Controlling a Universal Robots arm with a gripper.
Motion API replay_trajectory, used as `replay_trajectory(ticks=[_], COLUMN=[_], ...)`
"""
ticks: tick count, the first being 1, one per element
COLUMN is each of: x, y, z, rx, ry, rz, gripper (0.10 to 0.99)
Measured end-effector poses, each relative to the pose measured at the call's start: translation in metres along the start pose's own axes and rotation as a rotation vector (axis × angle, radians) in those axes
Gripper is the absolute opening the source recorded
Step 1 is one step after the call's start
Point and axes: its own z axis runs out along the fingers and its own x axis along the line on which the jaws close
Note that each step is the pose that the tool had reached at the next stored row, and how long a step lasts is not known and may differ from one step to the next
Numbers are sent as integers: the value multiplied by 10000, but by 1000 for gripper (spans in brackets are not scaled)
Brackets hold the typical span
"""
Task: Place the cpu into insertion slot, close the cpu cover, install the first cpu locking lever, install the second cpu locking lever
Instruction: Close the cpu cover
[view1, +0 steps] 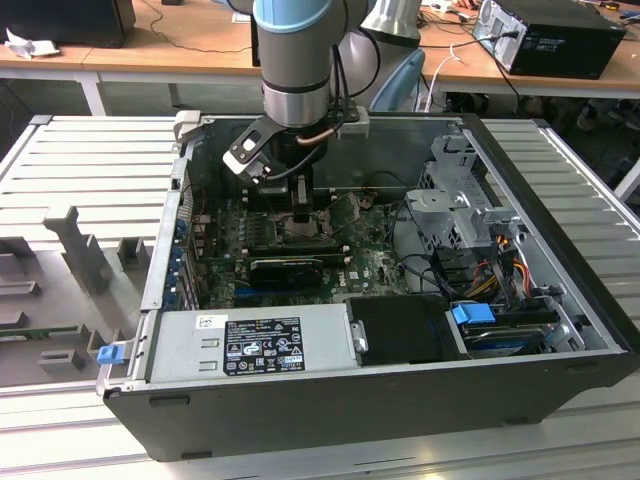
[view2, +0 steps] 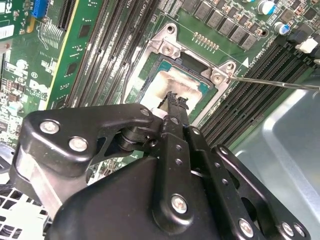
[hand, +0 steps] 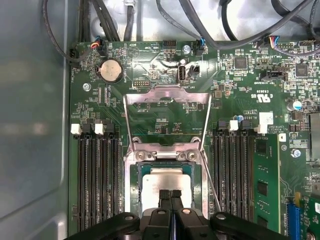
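Cpu (hand: 166, 178), dull silver square, seated in insertion slot (hand: 139, 190)

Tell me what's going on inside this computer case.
A grey-and-blue robot arm reaches into the open black computer case. Its black gripper, shut, sits right over the small silvery square cpu. The chip lies in the silver-rimmed square insertion slot on the green board. The dull silver windowed cpu cover stands open, not yet closed.
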Motion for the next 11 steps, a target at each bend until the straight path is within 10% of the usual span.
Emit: replay_trajectory(ticks=[11], x=[-2], y=[6], z=[-54], rx=[-1], ry=[3], rz=[0], gripper=[106])
